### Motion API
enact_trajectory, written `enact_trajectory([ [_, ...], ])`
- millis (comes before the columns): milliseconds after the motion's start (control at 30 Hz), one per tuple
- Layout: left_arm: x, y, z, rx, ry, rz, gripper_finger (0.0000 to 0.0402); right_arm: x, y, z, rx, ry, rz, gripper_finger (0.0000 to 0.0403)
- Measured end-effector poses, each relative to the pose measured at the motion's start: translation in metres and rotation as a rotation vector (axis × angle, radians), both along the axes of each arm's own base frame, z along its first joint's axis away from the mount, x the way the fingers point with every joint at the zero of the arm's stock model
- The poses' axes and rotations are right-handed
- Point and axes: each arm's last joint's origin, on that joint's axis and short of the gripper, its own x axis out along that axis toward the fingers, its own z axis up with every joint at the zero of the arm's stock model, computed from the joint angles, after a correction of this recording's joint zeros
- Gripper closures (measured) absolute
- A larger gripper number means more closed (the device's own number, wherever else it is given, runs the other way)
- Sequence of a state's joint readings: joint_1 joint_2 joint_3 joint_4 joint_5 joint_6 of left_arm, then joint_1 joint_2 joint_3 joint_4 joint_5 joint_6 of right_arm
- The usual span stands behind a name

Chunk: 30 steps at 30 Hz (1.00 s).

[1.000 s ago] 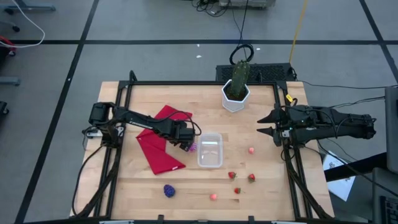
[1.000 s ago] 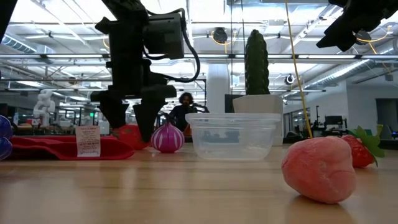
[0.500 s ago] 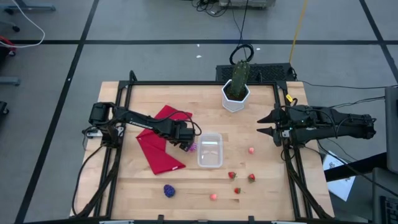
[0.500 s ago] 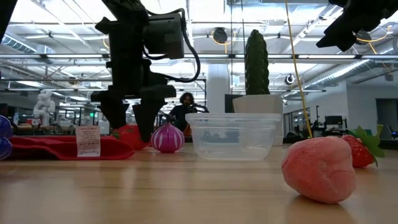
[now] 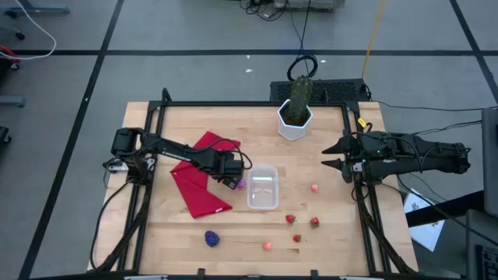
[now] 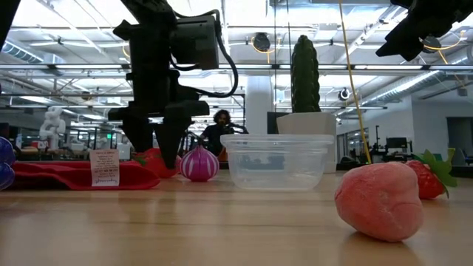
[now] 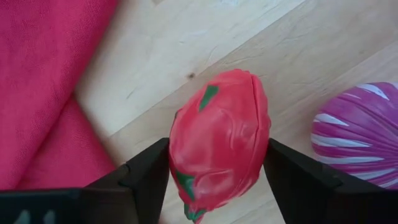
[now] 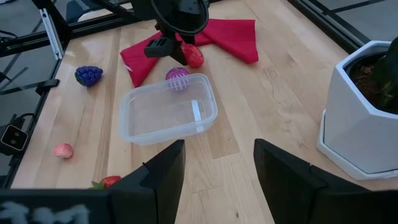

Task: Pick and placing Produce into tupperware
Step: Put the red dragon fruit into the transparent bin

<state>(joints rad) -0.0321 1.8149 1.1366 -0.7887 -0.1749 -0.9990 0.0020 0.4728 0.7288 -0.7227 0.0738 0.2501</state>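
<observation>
A red toy fruit with green marks (image 7: 224, 118) lies on the table beside the red cloth (image 5: 201, 180), left of the clear tupperware (image 5: 263, 187). My left gripper (image 7: 217, 163) stands over it, fingers pointing down, shut on it; it also shows in the low view (image 6: 157, 151). A pink-and-purple striped toy (image 7: 360, 143) rests on the table between the fruit and the tupperware. My right gripper (image 5: 331, 155) waits open at the table's right edge, above the table. My left gripper pinches the red toy fruit between its two fingers, one on each of its long sides (image 7: 179, 149). The fingers come from above, pointing down, and lie across it. The fruit sits with its underside on the table (image 6: 151, 161).
More produce lies on the table's near right: a pink piece (image 5: 314, 187), small red strawberries (image 5: 290, 219), another pink piece (image 5: 268, 246), a purple bunch (image 5: 211, 238). A white hexagonal pot with a cactus (image 5: 296, 117) stands at the far edge.
My left gripper's fingers have drawn together around the red toy fruit and taken hold of it. The fruit has stayed on the table.
</observation>
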Motion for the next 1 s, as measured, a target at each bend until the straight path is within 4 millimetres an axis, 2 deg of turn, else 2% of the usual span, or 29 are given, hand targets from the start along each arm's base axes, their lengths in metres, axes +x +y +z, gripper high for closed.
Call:
enact_trajectory([
  [333, 0.0, 0.0, 0.0, 0.0, 0.0, -0.002, 0.0158, 0.0, 0.0, 0.0, 0.0, 0.0, 0.0, 0.0218],
  [533, -0.004, 0.0, 0.011, 0.001, -0.014, -0.037, 0.0158, 0.0, 0.0, 0.0, 0.0, 0.0, 0.0, 0.0218],
  [733, -0.01, -0.001, 0.031, -0.019, -0.063, -0.11, 0.0158, 0.0, 0.0, 0.0, 0.0, -0.001, 0.0, 0.0218],
  [1000, -0.016, -0.003, 0.08, -0.075, -0.222, -0.287, 0.0158, 0.0, 0.0, 0.0, 0.0, 0.0, 0.0, 0.0218],
])
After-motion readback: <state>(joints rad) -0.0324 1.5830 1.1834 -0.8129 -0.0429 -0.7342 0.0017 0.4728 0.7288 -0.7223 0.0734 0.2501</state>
